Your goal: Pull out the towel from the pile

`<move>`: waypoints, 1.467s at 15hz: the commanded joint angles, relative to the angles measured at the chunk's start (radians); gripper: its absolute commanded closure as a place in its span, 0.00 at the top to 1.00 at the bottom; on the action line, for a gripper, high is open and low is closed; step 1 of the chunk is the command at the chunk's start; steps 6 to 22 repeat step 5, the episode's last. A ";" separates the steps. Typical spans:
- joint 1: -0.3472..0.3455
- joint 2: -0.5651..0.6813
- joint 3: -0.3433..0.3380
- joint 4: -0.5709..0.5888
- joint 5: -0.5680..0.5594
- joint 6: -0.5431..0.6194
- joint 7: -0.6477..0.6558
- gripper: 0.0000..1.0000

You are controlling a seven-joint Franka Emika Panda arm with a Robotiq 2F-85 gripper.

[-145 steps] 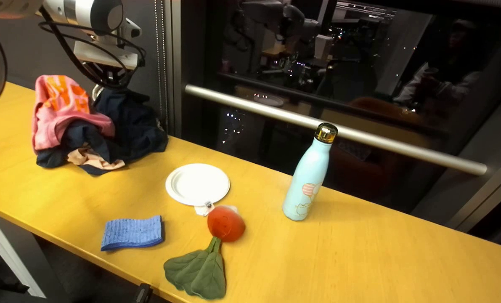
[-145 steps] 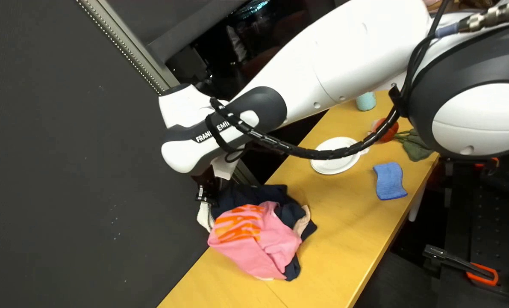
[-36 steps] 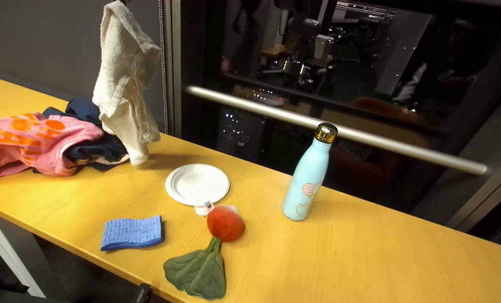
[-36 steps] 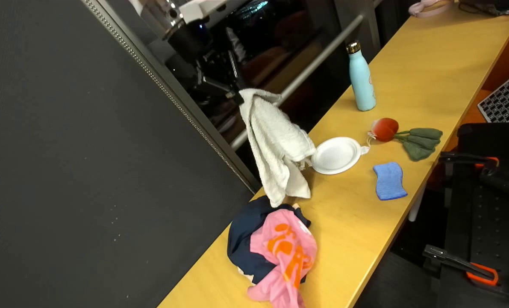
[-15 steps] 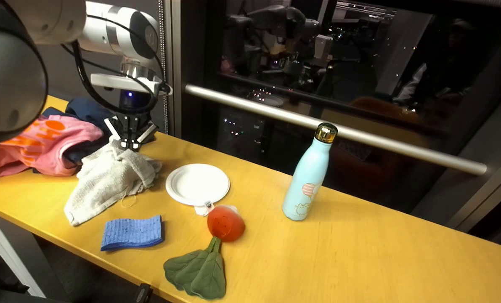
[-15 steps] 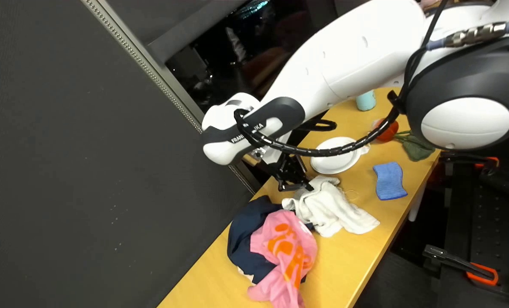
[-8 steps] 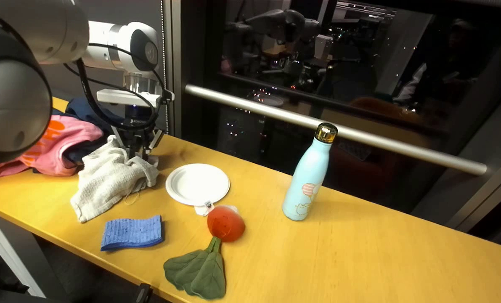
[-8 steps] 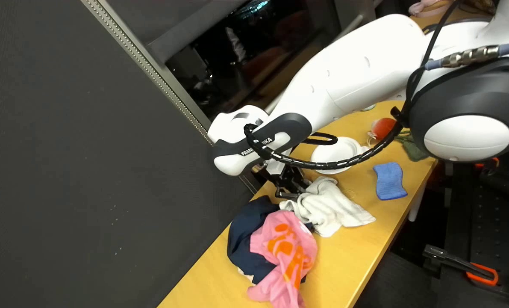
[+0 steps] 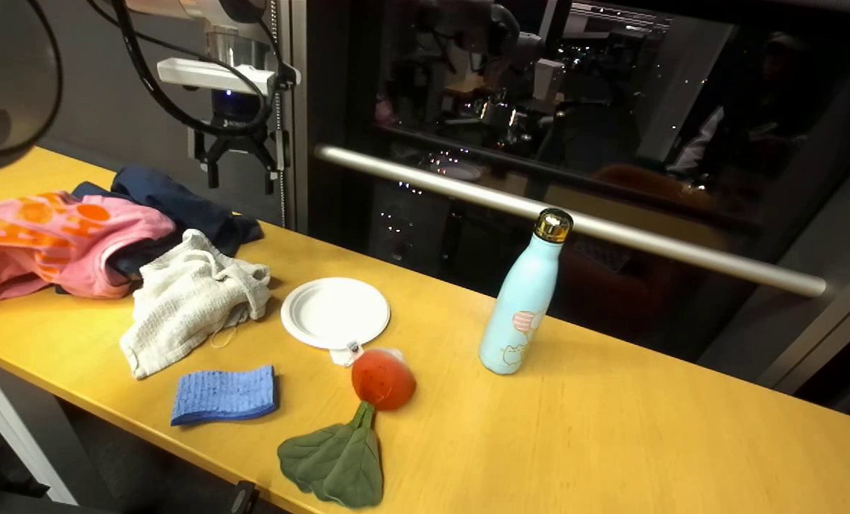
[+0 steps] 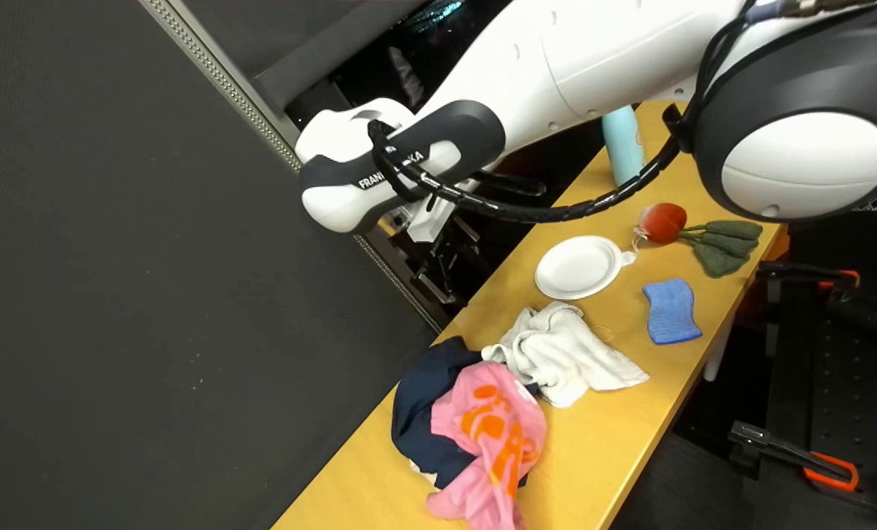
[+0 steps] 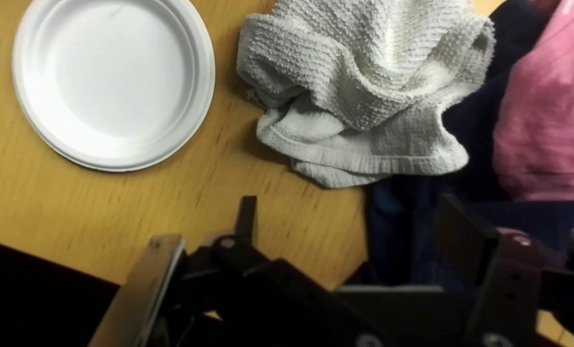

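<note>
The white towel (image 9: 189, 300) lies crumpled on the table beside the pile, in both exterior views. One edge of the towel (image 10: 567, 353) meets the pile's navy cloth (image 10: 423, 419) and pink cloth (image 10: 490, 412). My gripper (image 9: 241, 183) hangs above the table near the wall, higher than the towel and apart from it. Its fingers stand wide apart with nothing between them. In the wrist view the towel (image 11: 364, 72) is beyond the open gripper (image 11: 349, 205), and bare table and navy cloth (image 11: 402, 231) show between the fingers.
A white plate (image 9: 335, 313) is right by the towel. Nearer the front edge lie a blue cloth (image 9: 225, 394) and a red plush vegetable (image 9: 383, 380) with green leaves. A light blue bottle (image 9: 521, 307) stands upright farther along, before the window rail (image 9: 425, 182).
Earlier the towel hung from my gripper over the table, then was lowered beside the pile. Within the last second my gripper has opened, let go of it and risen; the towel stays put.
</note>
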 commanded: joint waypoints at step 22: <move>0.001 -0.013 -0.002 -0.031 0.001 0.010 0.000 1.00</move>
